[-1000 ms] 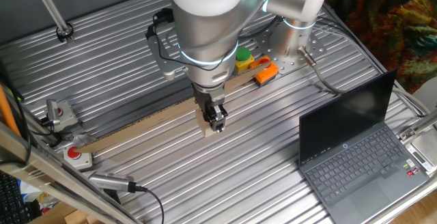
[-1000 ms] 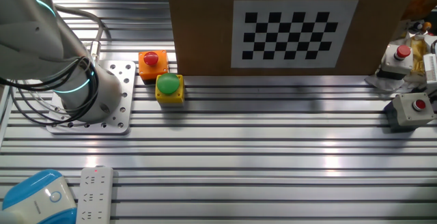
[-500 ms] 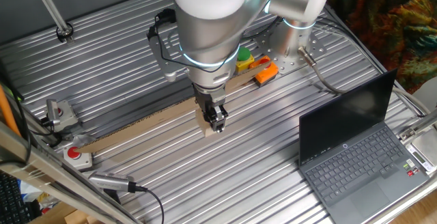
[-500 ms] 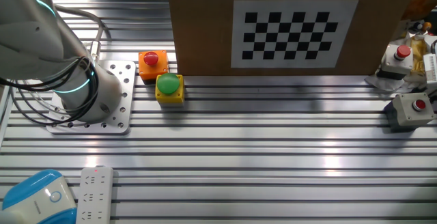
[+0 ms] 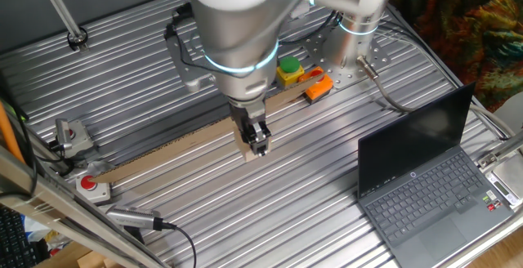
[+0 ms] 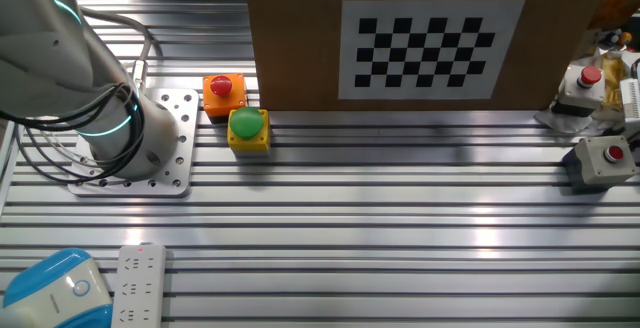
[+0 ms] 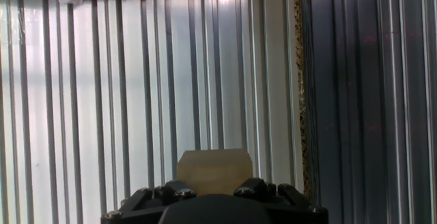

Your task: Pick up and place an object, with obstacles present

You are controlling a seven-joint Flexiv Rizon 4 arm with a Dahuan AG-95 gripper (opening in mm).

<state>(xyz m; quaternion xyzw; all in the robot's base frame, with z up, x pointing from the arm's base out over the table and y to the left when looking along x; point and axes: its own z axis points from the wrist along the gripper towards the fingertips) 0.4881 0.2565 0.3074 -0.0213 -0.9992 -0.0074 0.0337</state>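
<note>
The block (image 7: 213,171) is seen directly below the jaws, high over the bench (image 5: 327,178); whether it is clamped cannot be told. The strip (image 5: 163,155) lies below the block.

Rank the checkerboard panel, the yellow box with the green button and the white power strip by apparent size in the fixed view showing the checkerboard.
1. Checkerboard panel, clearly largest.
2. White power strip, cut by the frame edge and nearer the camera, so its rank is unsure.
3. Yellow box with green button.
</note>
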